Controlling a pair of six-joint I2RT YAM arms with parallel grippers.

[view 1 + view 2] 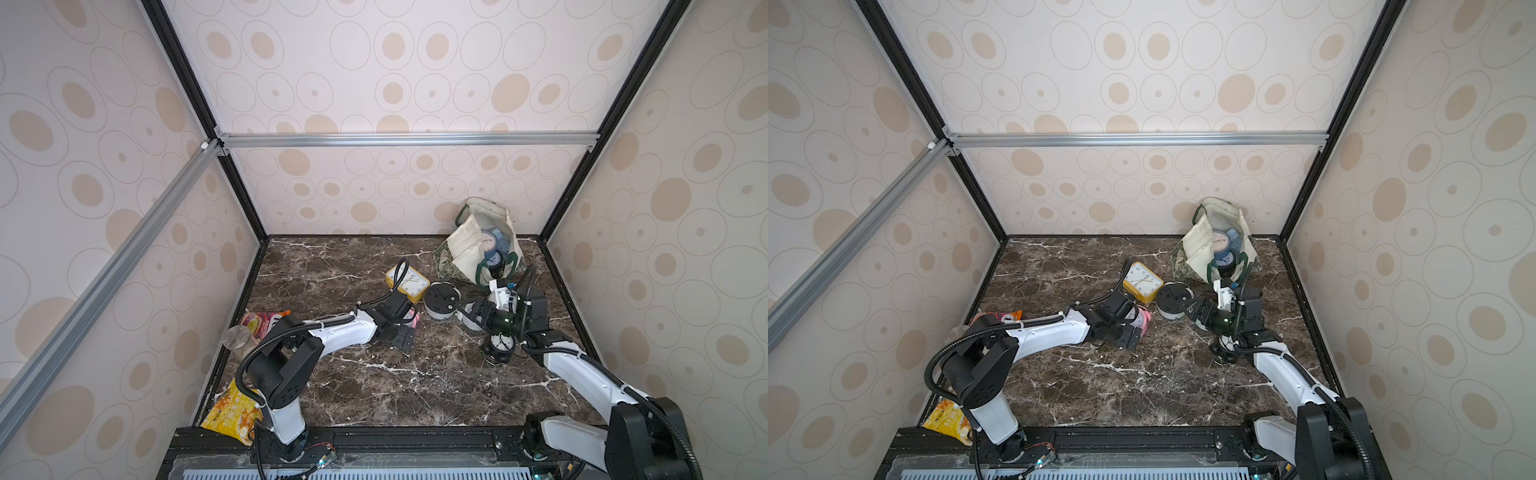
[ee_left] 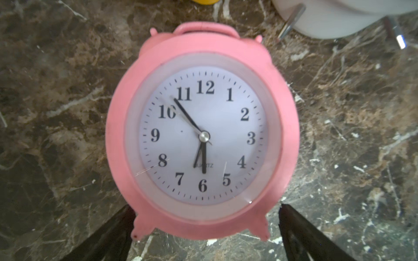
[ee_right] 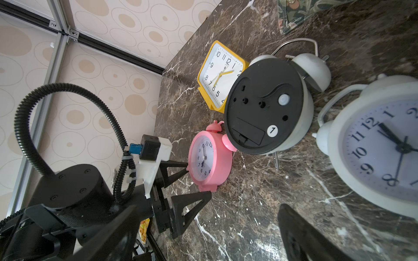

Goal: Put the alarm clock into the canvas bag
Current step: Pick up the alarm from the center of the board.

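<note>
Flanking the feet of the pink alarm clock (image 2: pixel 202 135), face up on the worktop (image 1: pixel 374 382) well apart from the canvas bag (image 1: pixel 465 245), the left jaws are gaping empty. Advancing level and centred before closing is looking wise; the right jaws are hanging released.

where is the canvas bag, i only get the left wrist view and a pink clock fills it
observer: the canvas bag slumps in the far right corner of the table, mouth gaping.
operator: anything in it yet
observer: yes, a pale-faced clock and a blue-faced clock show in its mouth.
operator: and the right arm
observer: the right gripper, jaws open and empty, points at a white clock showing its black back.
</note>
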